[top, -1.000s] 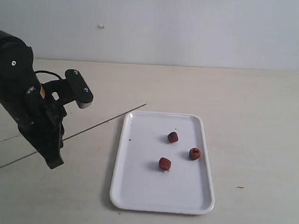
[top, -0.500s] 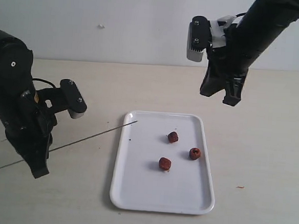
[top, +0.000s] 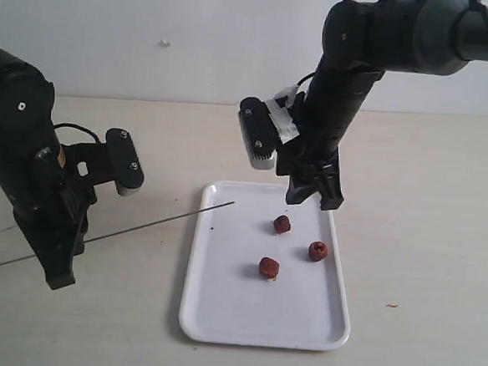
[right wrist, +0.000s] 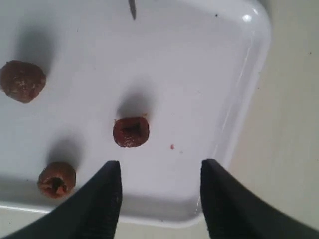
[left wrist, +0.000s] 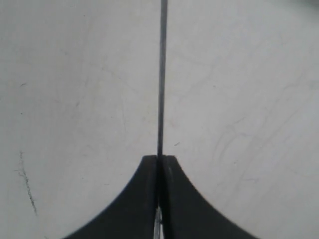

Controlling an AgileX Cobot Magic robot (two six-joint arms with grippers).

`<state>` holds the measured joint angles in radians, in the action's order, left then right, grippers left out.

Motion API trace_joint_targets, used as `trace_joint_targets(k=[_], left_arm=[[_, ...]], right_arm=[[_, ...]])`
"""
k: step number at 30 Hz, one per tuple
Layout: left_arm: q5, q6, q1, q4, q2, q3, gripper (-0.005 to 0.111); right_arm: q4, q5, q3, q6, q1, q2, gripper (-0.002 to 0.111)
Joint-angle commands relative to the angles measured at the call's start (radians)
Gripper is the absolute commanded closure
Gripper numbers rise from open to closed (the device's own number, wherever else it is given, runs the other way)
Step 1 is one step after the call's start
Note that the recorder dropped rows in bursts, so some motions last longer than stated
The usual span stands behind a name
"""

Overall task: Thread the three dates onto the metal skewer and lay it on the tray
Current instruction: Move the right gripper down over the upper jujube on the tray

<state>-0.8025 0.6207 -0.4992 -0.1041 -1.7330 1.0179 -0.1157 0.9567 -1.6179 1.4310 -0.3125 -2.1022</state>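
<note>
Three dates (top: 282, 224) (top: 318, 251) (top: 269, 268) lie loose on the white tray (top: 218, 315). My left gripper (top: 59, 281) is shut on the metal skewer (top: 157, 221), which slants up to the right, its tip just over the tray's left rim. In the left wrist view the skewer (left wrist: 161, 74) runs straight out from the closed left gripper (left wrist: 159, 158). My right gripper (top: 314, 198) hangs open over the tray's far end, holding nothing. The right wrist view shows the right gripper (right wrist: 159, 167) just short of the nearest date (right wrist: 130, 131), two more dates (right wrist: 21, 80) (right wrist: 56, 179) and the tray (right wrist: 239, 74).
A small brown crumb (top: 393, 306) lies on the beige table to the right of the tray. A dark speck (top: 212, 228) marks the tray near its left rim. A pale wall closes the back of the table.
The right arm came into view from the upper right and dropped to the tray's far end, its jaws opening. The left arm shifted slightly, and the skewer tip moved nearer over the tray's left rim.
</note>
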Motion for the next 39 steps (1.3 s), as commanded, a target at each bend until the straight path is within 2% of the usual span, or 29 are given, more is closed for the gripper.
trace_joint_targets(k=[1,14,39], left_arm=[[-0.004,0.007,-0.002,0.013,-0.02,-0.006,0.107],[0.019,0.009,-0.002,0.013,-0.05,-0.006,0.107],[0.029,0.013,-0.002,0.013,-0.056,-0.006,0.107]], right_arm=[[0.043,-0.01,-0.006,-0.046,-0.002,-0.016,0.059],[0.036,0.017,-0.006,-0.068,-0.002,-0.08,0.059],[0.036,-0.058,-0.006,-0.118,-0.039,-0.102,0.059]])
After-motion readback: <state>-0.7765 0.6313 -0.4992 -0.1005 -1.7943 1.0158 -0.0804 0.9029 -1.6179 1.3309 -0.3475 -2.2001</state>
